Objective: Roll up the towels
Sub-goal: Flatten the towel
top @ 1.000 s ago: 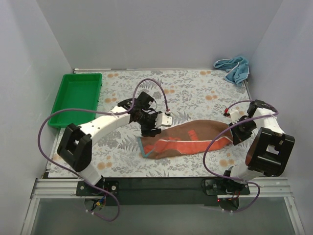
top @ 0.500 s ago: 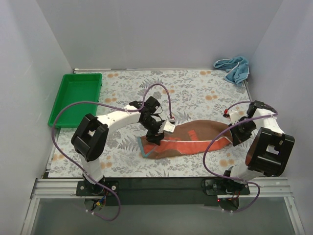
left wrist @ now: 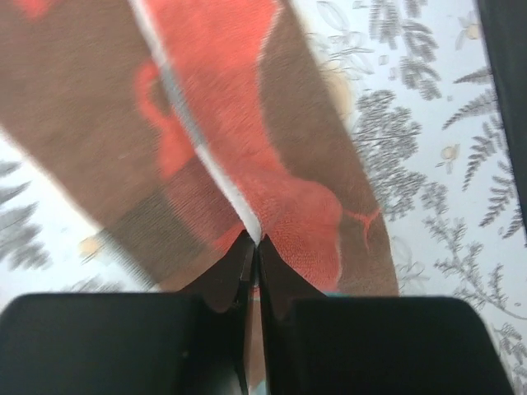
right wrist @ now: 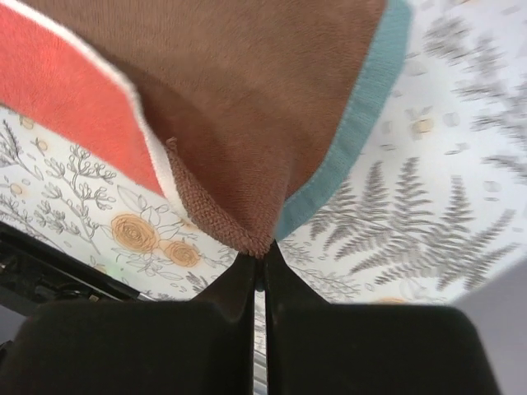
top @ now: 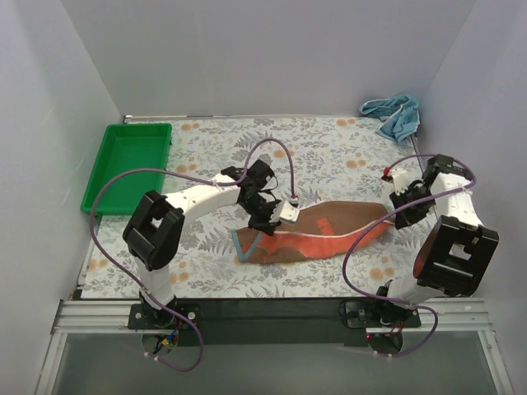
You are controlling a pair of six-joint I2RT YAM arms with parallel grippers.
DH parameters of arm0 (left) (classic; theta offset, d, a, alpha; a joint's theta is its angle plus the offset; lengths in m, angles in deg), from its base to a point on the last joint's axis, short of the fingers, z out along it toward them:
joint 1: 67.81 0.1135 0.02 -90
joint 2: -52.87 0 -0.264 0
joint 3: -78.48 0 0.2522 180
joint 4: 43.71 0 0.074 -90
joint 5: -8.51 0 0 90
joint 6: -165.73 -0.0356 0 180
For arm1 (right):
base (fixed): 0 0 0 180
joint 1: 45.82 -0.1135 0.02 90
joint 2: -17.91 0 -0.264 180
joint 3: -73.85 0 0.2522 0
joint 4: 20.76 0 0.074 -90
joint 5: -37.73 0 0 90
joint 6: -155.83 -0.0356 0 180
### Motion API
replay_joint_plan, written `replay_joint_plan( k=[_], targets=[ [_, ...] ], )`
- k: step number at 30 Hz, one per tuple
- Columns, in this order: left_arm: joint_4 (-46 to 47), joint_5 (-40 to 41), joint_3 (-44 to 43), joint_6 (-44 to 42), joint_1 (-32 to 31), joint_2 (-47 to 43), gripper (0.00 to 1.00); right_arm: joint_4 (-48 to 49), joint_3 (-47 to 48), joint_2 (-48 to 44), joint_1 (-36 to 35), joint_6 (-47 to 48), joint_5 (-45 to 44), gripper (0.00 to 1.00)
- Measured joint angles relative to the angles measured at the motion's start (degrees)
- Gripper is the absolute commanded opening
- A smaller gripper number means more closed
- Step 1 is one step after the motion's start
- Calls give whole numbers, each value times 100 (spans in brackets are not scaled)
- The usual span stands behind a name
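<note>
The rust-red towel [top: 325, 234] lay stretched right of the green tray [top: 123, 164], the left gripper [left wrist: 251, 243] pinching its tray-side end and the right gripper [right wrist: 259, 251] its far corner; judged to need even tension and squared edges before rolling.

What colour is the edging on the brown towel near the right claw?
Teal, a narrow band along the brown towel; the right wrist view shows it best.

Two towels on the table [top: 329, 156]: one drawn out long, one bunched

The brown-and-orange towel [top: 329, 226], teal-edged, is a flat unrolled strip across the near middle, its ends pinched in my left and right jaws; the light blue towel [top: 394, 115] sits crumpled in the far right corner.
</note>
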Motion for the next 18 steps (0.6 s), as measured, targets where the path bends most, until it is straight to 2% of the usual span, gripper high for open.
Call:
replay_joint_plan(
  k=[10,14,18],
  targets=[
    [260,1941,-997,1027,680,-1644,0,-11,2645,-92,0,-494,551,1],
    [282,2492,-957,1349,638,-2470,0,-96,2734,-525,-35,-540,756,1],
    [210,2677,-656,1698,592,-3261,0,-164,2299,-1379,-35,-492,868,1]
  ],
)
